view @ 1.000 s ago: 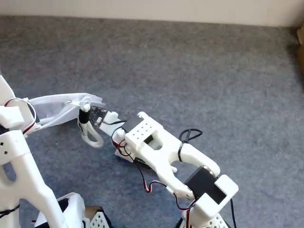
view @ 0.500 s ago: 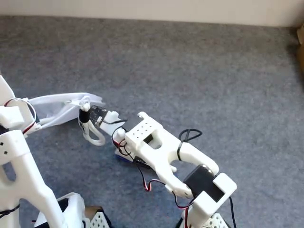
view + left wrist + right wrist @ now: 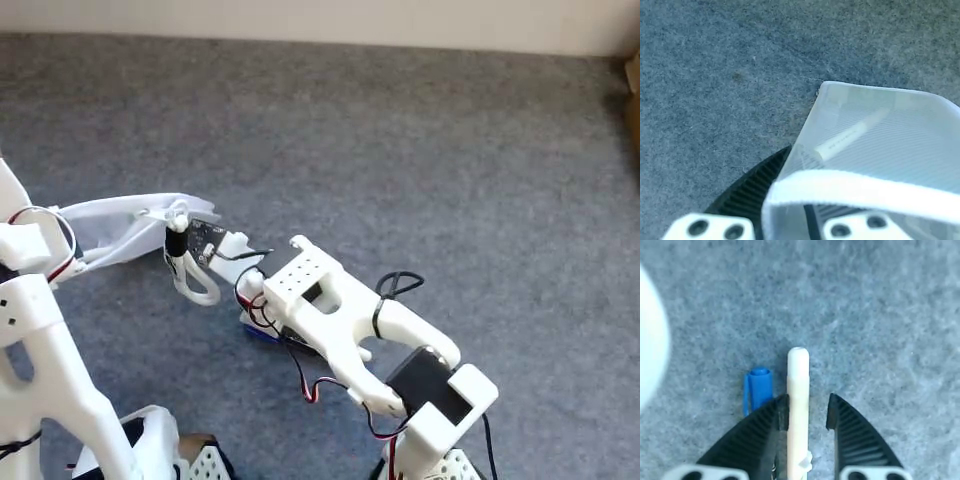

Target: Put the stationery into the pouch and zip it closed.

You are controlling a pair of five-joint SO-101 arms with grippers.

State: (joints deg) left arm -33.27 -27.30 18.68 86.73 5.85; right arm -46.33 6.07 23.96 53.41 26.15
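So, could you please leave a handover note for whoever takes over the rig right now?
Left tool: shut on the translucent white mesh pouch, which already holds a slim white pen.
Right tool: open, straddling a second white pen lying on the grey carpet. A blue capped pen lies beside it, outside the tool.
To do: grasp and load both pens, then zip.

White arms [image 3: 330, 300], black ribbed jaws

High camera looks steeply down over the carpet [image 3: 450, 150]. Wrist cameras face it close-up; the high and left wrist views share the pouch [image 3: 110, 225].
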